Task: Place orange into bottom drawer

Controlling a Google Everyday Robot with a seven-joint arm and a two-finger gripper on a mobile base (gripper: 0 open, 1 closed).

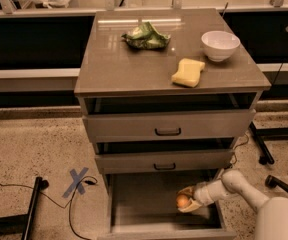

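Observation:
The orange (182, 201) is a small round fruit held between the fingers of my gripper (186, 201). The gripper reaches in from the right and sits inside the open bottom drawer (144, 199), low over its flat grey floor at the right side. My gripper is shut on the orange. Whether the orange touches the drawer floor cannot be told. The pale arm (234, 186) crosses the drawer's right wall.
The two upper drawers (168, 126) are closed above. On the cabinet top lie a yellow sponge (188, 72), a white bowl (220, 45) and a green bag (146, 35). A blue tape cross (77, 180) and cables lie on the floor left.

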